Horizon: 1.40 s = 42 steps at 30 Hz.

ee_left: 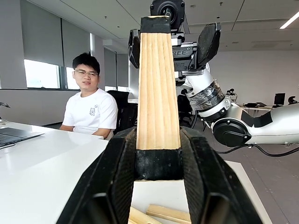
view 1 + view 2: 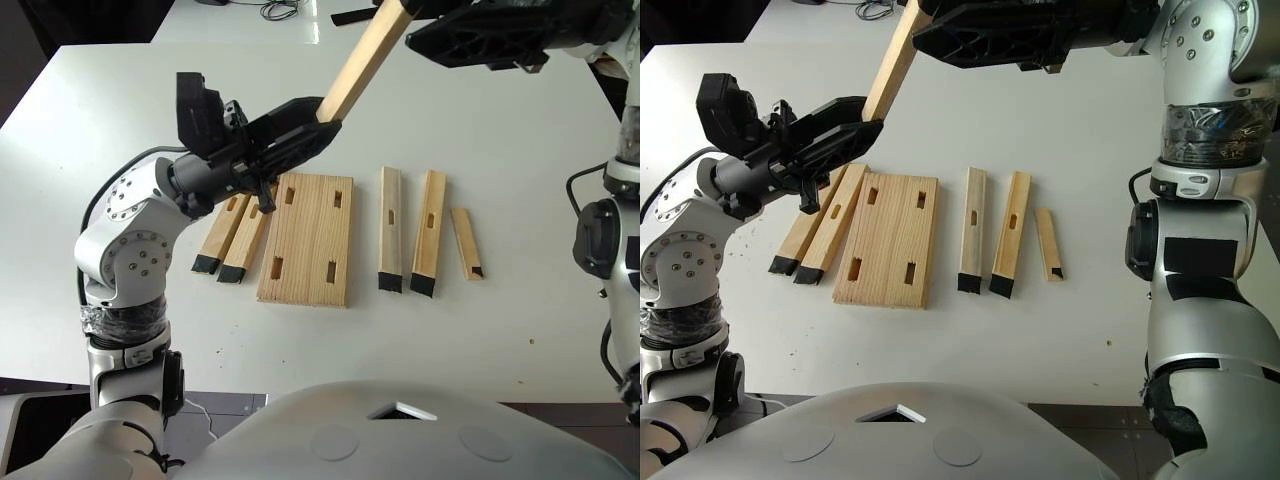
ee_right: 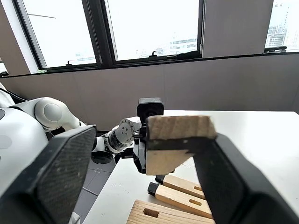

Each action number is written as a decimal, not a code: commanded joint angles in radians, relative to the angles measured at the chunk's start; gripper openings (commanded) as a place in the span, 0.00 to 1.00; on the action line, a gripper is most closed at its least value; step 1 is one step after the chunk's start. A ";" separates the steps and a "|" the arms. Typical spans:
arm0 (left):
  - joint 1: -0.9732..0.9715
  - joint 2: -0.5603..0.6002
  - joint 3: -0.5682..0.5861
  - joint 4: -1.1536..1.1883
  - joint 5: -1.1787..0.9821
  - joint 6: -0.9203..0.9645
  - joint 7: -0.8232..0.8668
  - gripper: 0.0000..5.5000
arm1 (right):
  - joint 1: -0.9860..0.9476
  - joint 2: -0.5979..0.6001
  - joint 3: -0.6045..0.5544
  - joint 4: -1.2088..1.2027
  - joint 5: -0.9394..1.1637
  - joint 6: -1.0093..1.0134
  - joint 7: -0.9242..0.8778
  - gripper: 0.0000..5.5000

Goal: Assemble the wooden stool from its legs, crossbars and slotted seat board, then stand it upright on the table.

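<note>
- The left end effector (image 2: 322, 122) is clamped on one black-capped end of a wooden crossbar (image 2: 362, 62), which it holds in the air, slanting up and away from it.
- The right end effector (image 1: 171, 46) sits at the crossbar's far, black-capped end. Its fingers are spread wide to either side of the wood and not closed on it.
- Directly beneath the left end effector, the slotted seat board (image 2: 308, 238) lies flat on the bench (image 2: 520, 150).
- A pair of slotted sticks (image 2: 232, 235) lies touching the board's edge under the left wrist.
- On the board's other side, below the right end effector, lie two more slotted sticks (image 2: 410, 232) and a short crossbar (image 2: 466, 243).
- Handling call: this looks like dry softwood, so it should be light, rigid and hard to damage.
- The planed faces are probably a bit slick, while the dark caps likely give the pads more bite.
- It is a long piece held at one end, so it can lever and swing. Flat pads squarely on opposite faces near the other black-capped end should steady it.
- Writing: there is small print on the right arm's wrist housing. No label or mark is visible on any wooden part.
</note>
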 commanded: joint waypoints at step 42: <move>0.244 -0.022 -0.041 -0.054 0.184 -0.061 0.155 0.45 | 0.272 -0.157 0.037 0.065 -0.301 -0.473 -0.041 0.24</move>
